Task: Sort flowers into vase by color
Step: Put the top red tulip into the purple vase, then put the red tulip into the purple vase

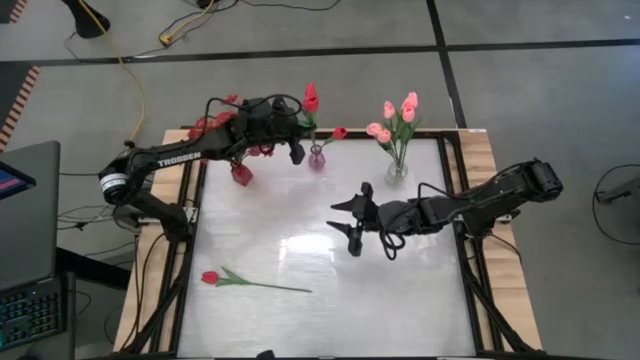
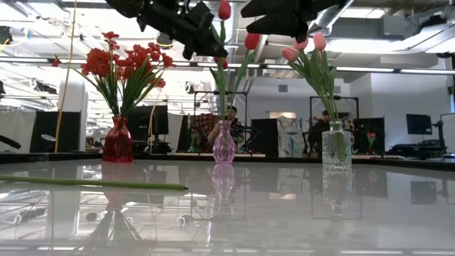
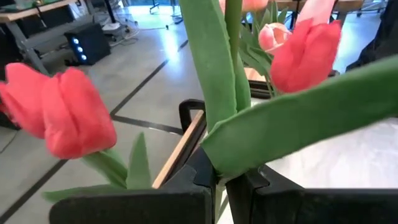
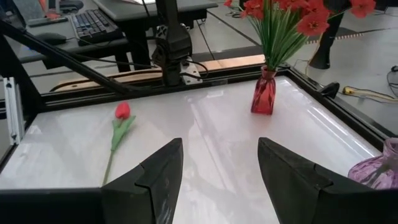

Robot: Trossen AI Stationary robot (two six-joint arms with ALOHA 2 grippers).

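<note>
Jaws shut on red tulip (image 1: 311,98) stem

Two dark jointed arms, white TROSSEN lettering (image 1: 183,157), black looping cables, angular fingers (image 4: 153,177)

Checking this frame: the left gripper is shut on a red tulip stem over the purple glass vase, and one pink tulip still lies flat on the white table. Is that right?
Not quite. The loose flower on the white table is a red tulip, not pink; the high view shows it. The left gripper is indeed shut on a red tulip stem over the purple glass vase.
</note>
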